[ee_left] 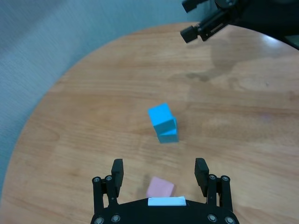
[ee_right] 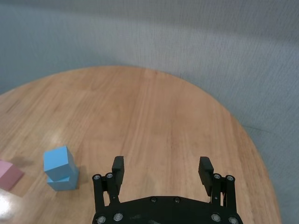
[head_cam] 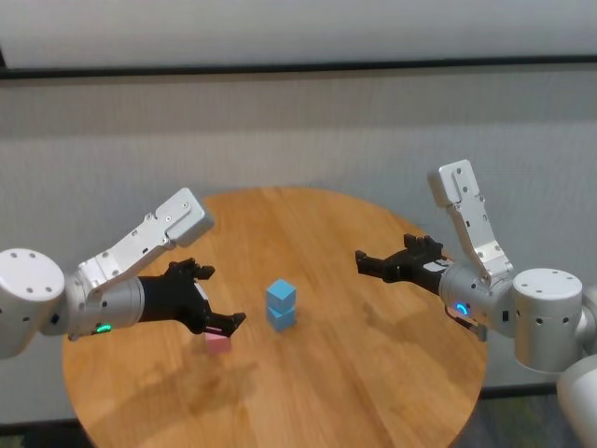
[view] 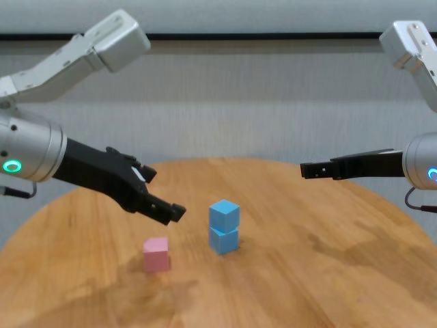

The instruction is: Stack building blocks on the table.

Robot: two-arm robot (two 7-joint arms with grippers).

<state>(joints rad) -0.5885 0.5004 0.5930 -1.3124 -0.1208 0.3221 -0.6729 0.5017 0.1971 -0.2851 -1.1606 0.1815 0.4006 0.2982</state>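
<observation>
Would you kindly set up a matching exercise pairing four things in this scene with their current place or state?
Things:
1. pink block
2. upper blue block
3. left gripper
4. right gripper

States:
A. open above the table's right side
B. resting on another blue block
C. alone on the table
D. open, above the pink block

Pairs: 1-C, 2-B, 3-D, 4-A

On the table (head_cam: 373, 392), one block (head_cam: 281, 294) sits on another block (head_cam: 281, 317), slightly turned. The left pincer (head_cam: 219, 317) hangs over a third block (head_cam: 217, 342), the stack just to its right. The right pincer (head_cam: 366, 262) hovers well right of the stack and behind it.
</observation>
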